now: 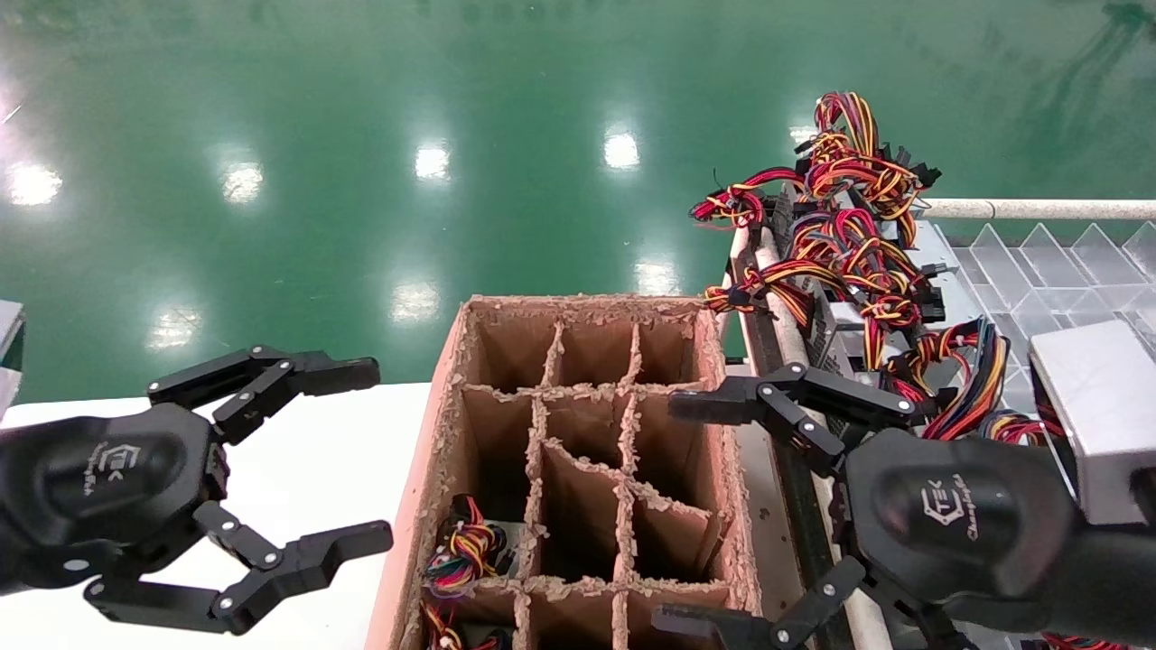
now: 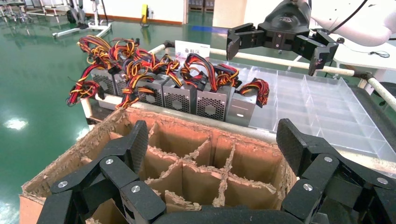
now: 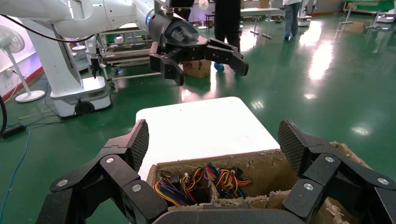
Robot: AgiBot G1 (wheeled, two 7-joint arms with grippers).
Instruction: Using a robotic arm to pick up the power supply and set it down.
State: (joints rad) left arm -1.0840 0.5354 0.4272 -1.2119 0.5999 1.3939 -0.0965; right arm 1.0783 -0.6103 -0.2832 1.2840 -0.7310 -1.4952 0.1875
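Power supply units (image 2: 187, 95) stand in a row along the near edge of the rack on the robot's right, silver-grey boxes side by side with fan grilles facing the cardboard box and bundles of red, yellow, orange and black wires (image 1: 849, 226) heaped on top. None of them is held.

The right gripper (image 1: 691, 515) hovers over the gap between the cardboard box and the rack, fingers spread wide with nothing between them; one fingertip reaches over the box's right wall, the other sits lower near the box's near right corner. The left gripper (image 1: 375, 456) hangs over the white table (image 1: 343, 433) just beside the box's left wall, also spread wide and empty.

The cardboard box (image 1: 452, 397) has ragged edges and is split by cardboard dividers into a grid of cells. Most visible cells show only bare cardboard; the cells in the near left corner hold coloured wire bundles (image 1: 465, 546). Beyond the row of units, the rack carries a clear plastic divider tray (image 2: 308, 100) whose visible cells hold nothing.
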